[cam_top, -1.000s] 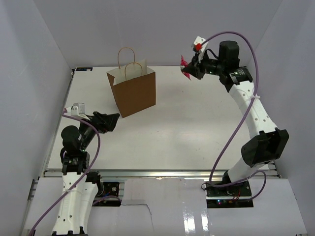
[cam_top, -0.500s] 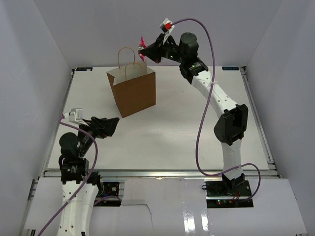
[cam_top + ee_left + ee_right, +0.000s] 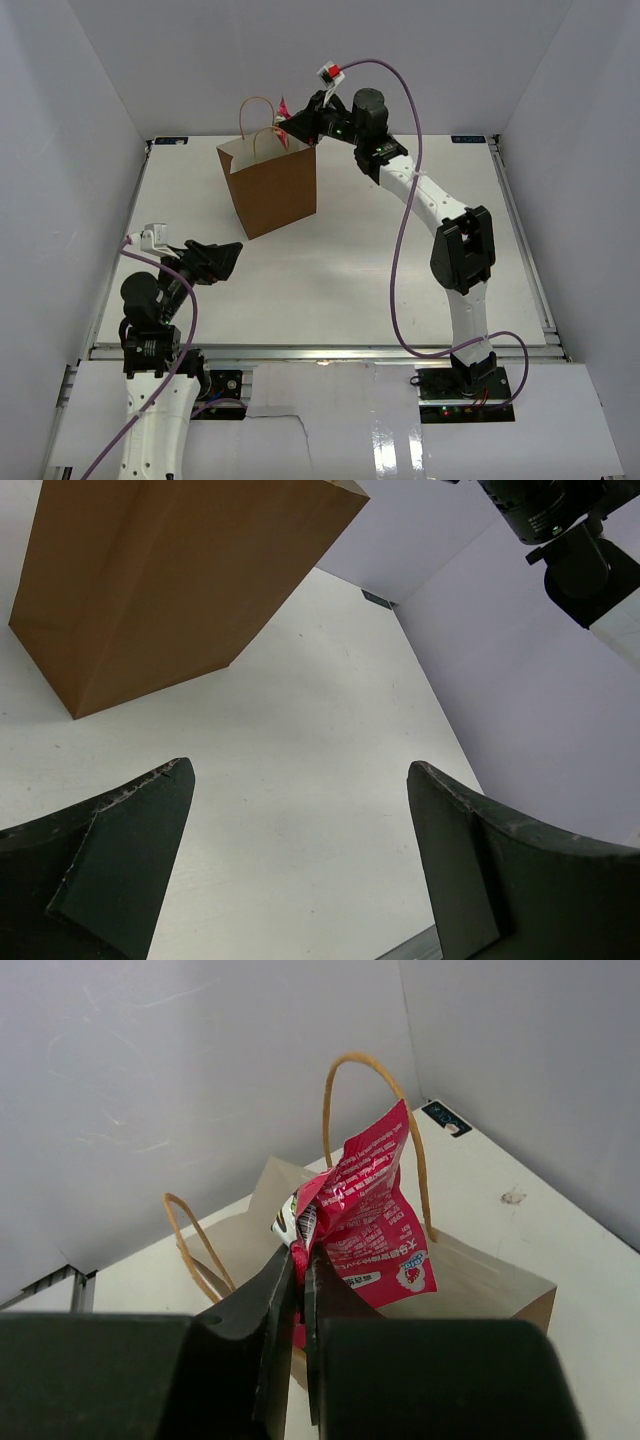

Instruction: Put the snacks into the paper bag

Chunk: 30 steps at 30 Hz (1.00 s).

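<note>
The brown paper bag (image 3: 275, 190) stands upright at the back left of the table, handles up; it also shows in the left wrist view (image 3: 170, 580) and the right wrist view (image 3: 480, 1280). My right gripper (image 3: 287, 122) is shut on a red-pink snack packet (image 3: 283, 109) and holds it just above the bag's open mouth. In the right wrist view the packet (image 3: 370, 1215) hangs between the bag's two handles. My left gripper (image 3: 228, 255) is open and empty, raised over the table's front left, pointing toward the bag. No other packets are in view.
White walls enclose the table on three sides. The table's surface (image 3: 400, 250) is white. A metal rail (image 3: 320, 350) runs along the near edge.
My right arm has swung left from the back right, carrying the red-pink packet, and now holds it over the bag's mouth. The left arm has barely moved.
</note>
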Available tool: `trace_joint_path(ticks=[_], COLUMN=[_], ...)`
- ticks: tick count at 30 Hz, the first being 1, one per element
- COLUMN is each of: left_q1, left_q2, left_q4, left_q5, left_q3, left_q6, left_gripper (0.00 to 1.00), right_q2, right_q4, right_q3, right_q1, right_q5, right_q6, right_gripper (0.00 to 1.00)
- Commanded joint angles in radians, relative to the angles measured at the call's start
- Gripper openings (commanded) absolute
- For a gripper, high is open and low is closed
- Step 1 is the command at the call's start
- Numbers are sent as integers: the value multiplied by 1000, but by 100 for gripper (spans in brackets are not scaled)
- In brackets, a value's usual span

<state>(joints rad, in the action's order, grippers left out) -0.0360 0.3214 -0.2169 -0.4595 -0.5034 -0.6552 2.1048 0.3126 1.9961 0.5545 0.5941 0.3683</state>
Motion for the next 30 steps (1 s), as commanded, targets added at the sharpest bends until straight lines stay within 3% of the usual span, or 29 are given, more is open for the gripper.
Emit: trace_joint_path(ticks=[1, 4, 6, 7, 10, 18, 21, 23, 24, 30], left_q1=[1, -1, -1, 1, -1, -1, 1, -1, 1, -1], left_q2=[13, 19, 15, 15, 11, 19, 19, 21, 24, 33], left_q4=[2, 5, 5, 5, 10, 11, 4, -6, -18, -53], left_q5=[-4, -8, -8, -8, -11, -18, -19, -15, -11, 19], left_q3=[-4, -4, -1, 0, 8, -1, -3, -9, -11, -27], left_q6=[-9, -9, -9, -11, -17, -17, -15, -11, -9, 26], left_gripper=[98, 98, 98, 98, 98, 98, 98, 98, 98, 98], right_q2=[-26, -34, -38, -39, -43, -58, -89, -141, -163, -407], right_q4=[66, 50, 39, 30, 19, -71, -182, -246, -306, -454], right_q3=[-22, -46, -54, -54, -48, 26, 49, 20, 0, -346], right_q1=[-2, -2, -2, -2, -2, -14, -43, -67, -97, -302], right_q5=[12, 19, 21, 19, 13, -22, -24, -8, 10, 101], right_q6=[23, 5, -15, -20, -38, -135, -219, -273, -304, -417], right_gripper=[9, 13, 27, 38, 54, 68, 82, 99, 90, 90])
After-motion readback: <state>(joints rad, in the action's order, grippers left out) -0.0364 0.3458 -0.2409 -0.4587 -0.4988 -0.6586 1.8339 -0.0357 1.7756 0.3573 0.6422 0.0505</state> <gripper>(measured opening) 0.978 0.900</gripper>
